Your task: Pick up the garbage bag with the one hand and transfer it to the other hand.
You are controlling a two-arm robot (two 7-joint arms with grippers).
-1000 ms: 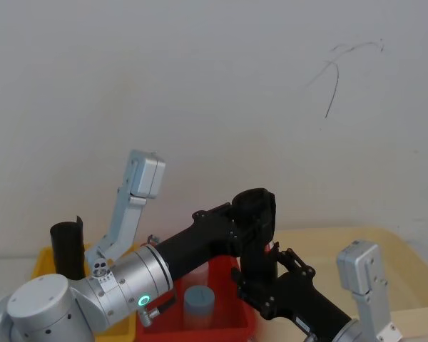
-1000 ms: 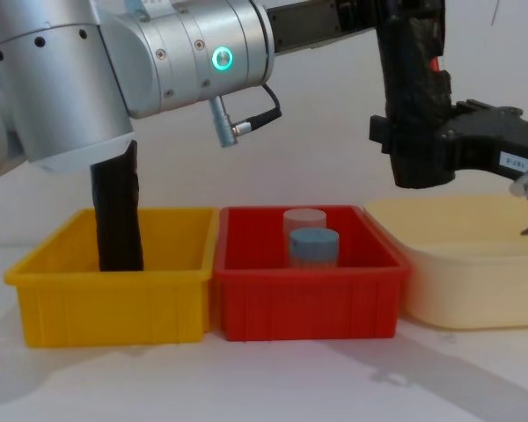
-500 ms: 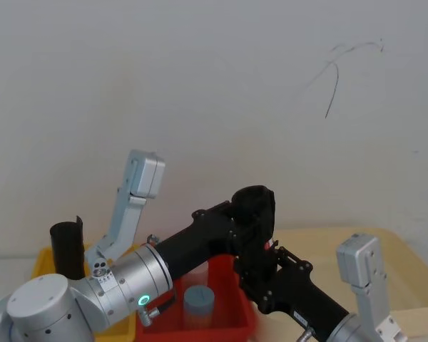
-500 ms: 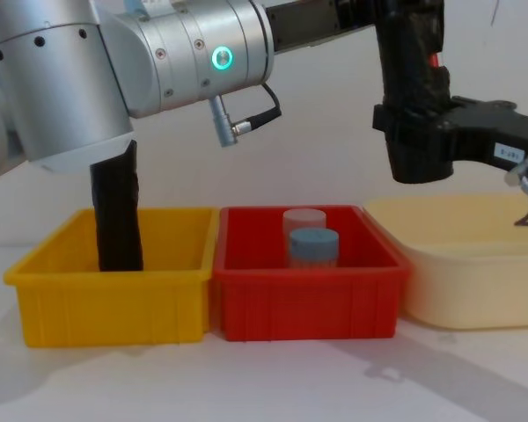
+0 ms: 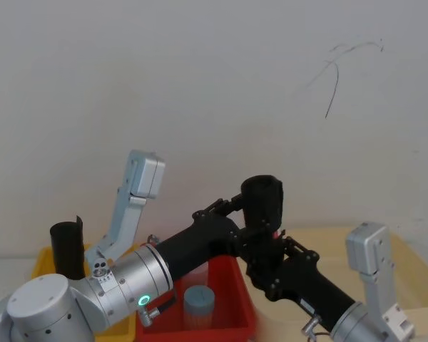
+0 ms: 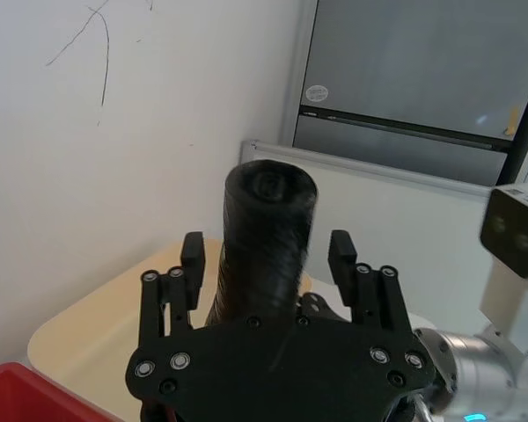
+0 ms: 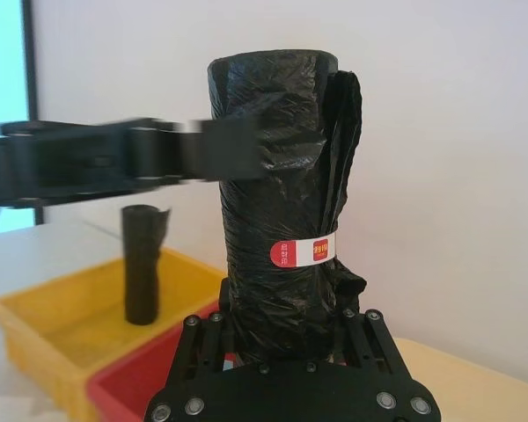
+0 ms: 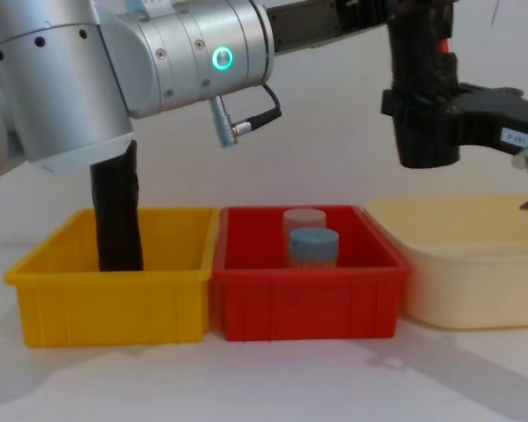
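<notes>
Garbage bags two, bins three

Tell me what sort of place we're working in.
Probably a robot test lab in an office-type room: a bare white wall, a table carrying sorting bins, the yellow bin and red bin, and what looks like a framed glass panel in the left wrist view.

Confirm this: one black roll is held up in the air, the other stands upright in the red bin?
Wrong bin: the chest view shows the other black roll standing upright in the yellow bin. The right end effector grips the garbage bag in the air, the left end effector open around its upper part.
</notes>
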